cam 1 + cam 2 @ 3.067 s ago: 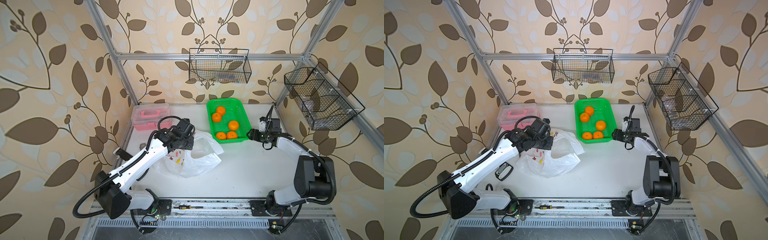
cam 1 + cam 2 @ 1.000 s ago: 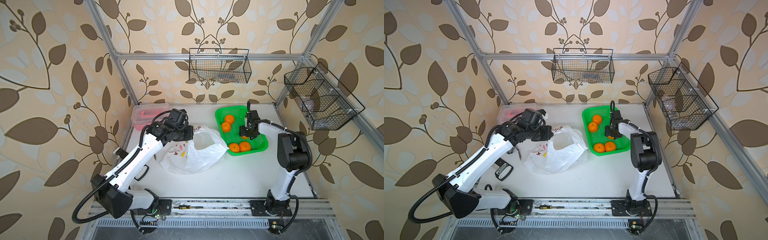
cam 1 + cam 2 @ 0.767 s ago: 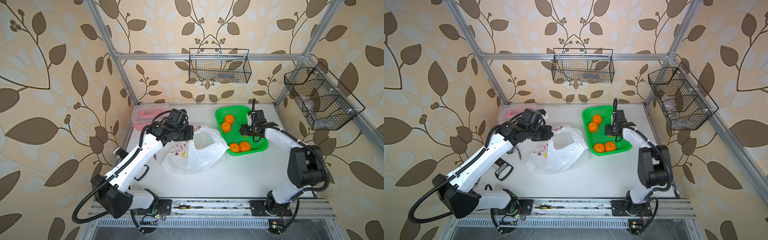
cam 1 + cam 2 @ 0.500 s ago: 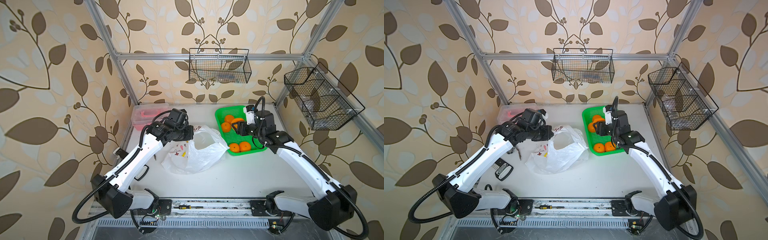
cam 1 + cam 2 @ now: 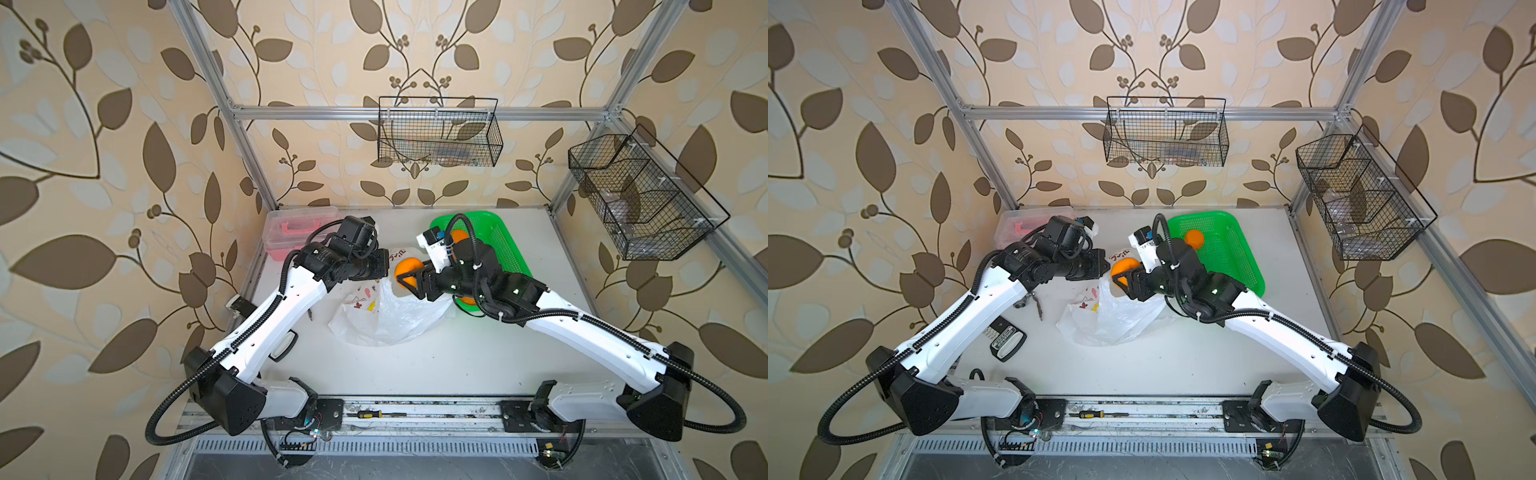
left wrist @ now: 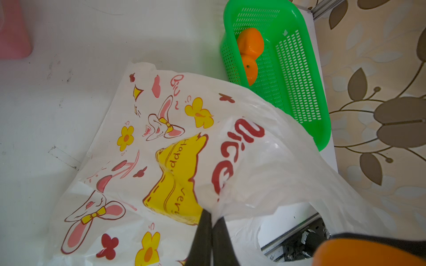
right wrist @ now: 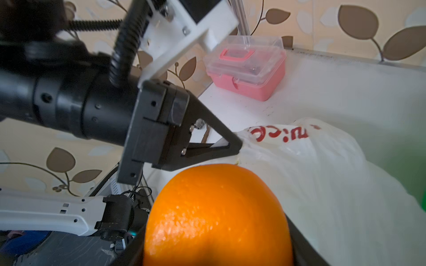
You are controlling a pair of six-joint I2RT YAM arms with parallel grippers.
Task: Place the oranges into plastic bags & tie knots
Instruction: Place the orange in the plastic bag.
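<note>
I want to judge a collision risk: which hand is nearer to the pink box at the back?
Left. The left hand, shut on the plastic bag, is between the pink box and the right hand, which grips an orange above the bag, farther from the box.

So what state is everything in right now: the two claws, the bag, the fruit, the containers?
left gripper: shut on the rim of the plastic bag.
right gripper: shut on one orange.
orange: in the air, at the bag's mouth.
plastic bag: crumpled, one rim lifted, mouth open.
green basket: upright, other oranges inside.
pink box: lid closed.
</note>
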